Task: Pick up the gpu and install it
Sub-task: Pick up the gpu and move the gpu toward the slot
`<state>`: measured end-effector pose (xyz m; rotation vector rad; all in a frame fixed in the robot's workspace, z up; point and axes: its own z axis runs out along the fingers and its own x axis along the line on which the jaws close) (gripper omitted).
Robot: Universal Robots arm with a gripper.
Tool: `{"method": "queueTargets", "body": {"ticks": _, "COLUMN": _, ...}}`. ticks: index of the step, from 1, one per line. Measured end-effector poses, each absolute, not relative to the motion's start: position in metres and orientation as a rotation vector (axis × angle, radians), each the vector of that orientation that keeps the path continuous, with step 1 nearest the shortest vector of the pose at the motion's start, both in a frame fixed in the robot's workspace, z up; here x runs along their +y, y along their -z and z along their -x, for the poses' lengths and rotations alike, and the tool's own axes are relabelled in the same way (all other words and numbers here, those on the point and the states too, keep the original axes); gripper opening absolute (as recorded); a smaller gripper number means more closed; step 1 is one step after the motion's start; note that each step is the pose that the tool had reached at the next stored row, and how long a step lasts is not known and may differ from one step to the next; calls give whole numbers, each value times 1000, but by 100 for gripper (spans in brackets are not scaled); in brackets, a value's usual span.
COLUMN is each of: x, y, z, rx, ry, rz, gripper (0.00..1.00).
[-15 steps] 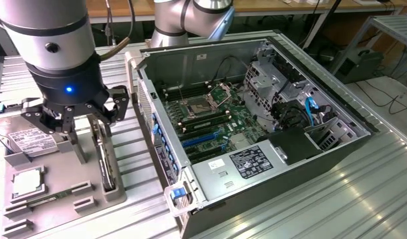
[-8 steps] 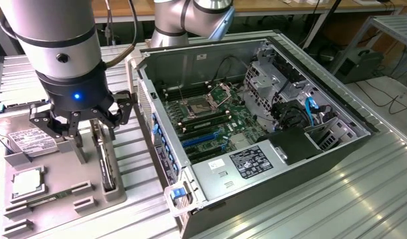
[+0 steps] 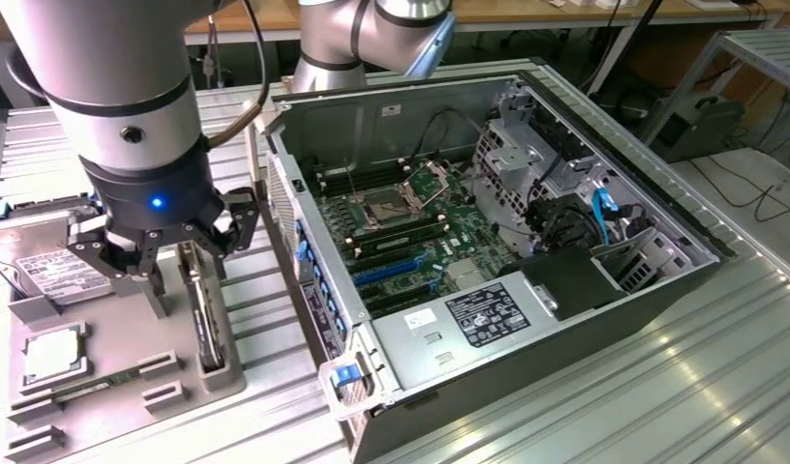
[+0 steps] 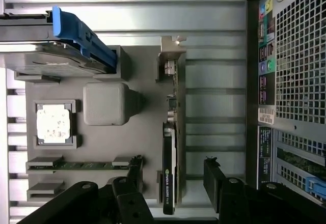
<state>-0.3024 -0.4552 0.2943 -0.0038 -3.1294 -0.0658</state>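
The gpu (image 3: pixel 209 324) is a thin dark card standing on edge in a slot of the grey parts holder (image 3: pixel 175 387), on the exterior view's left. In the wrist view the gpu (image 4: pixel 169 168) appears edge-on, with its silver bracket (image 4: pixel 170 66) at the far end. My gripper (image 3: pixel 175 253) hovers just above it and is open. In the wrist view my gripper (image 4: pixel 173 175) straddles the card, one dark finger (image 4: pixel 135 170) on each side with a gap to the card. The open computer case (image 3: pixel 704 246) lies on its side beside the holder, with the blue motherboard slots (image 3: pixel 395 273) exposed.
The holder also carries a hard drive (image 4: pixel 46 56) in a blue caddy, a processor (image 4: pixel 55 123), a green memory stick (image 4: pixel 76 165) and a grey block (image 4: pixel 107 103). The case's rear panel (image 4: pixel 290 81) stands close beside the gpu. Everything rests on a ribbed metal table (image 3: pixel 653 387).
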Motion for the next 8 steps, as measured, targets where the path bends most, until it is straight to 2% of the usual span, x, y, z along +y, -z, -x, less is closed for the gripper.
{"method": "queueTargets", "body": {"ticks": 8, "x": -455, "y": -279, "z": 302, "rx": -3129, "ry": 66, "rz": -26, "gripper": 60}}
